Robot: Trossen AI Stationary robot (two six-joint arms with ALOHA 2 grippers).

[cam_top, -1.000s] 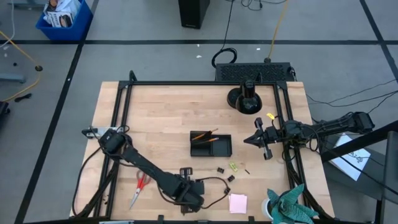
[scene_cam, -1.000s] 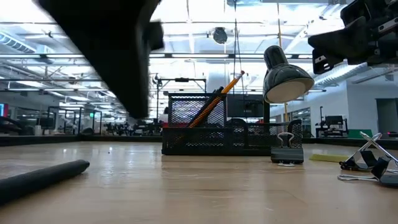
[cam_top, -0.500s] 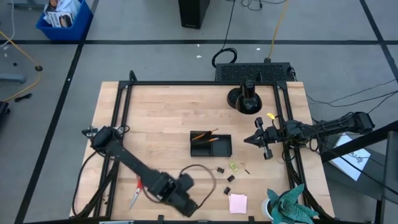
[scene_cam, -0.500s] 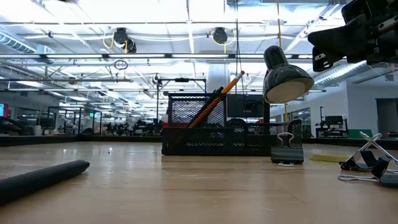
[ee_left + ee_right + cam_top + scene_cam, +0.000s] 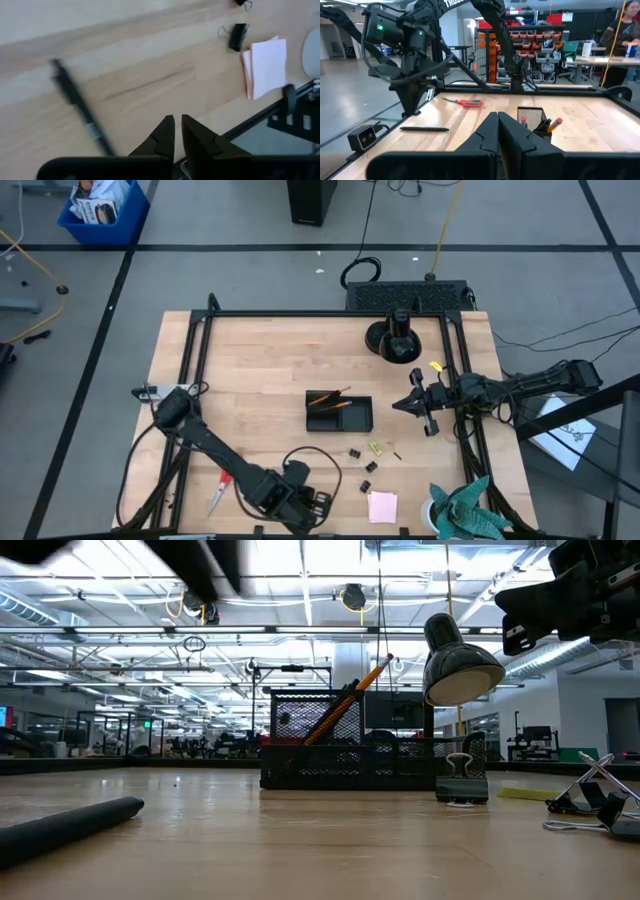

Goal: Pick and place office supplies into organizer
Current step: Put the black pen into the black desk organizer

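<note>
Nearest, at the front edge of the table [image 5: 250, 350]: left gripper [image 5: 320, 503] over bare wood, fingers [image 5: 165, 131] drawn almost together with only a thin gap, grasping nothing. Just beside it, a pen [image 5: 80, 112] flat on the wood. Just to its right, the pink pad [image 5: 382, 506], also flat and untouched. At the near right corner, a teal potted plant [image 5: 465, 515]. Left of that arm, close to the left rail, the scissors [image 5: 222, 488] lying flat.

A little farther in, between pad and organizer: three clips [image 5: 355, 452], well apart from the left gripper, and a yellow-green piece [image 5: 376, 448] just beside them.

Mid-table: the organizer [image 5: 350, 420], with two pencils [image 5: 328, 396] inside, leaning at a tilt with tips above the mesh wall in the low view. None of the other supplies inside, as far as can be seen.

Level with the organizer but off to its right, near the right rail: right gripper [image 5: 413, 404], aloft, clenched tight, empty.

Farthest back: a black lamp [image 5: 393, 340] on its round base.
</note>
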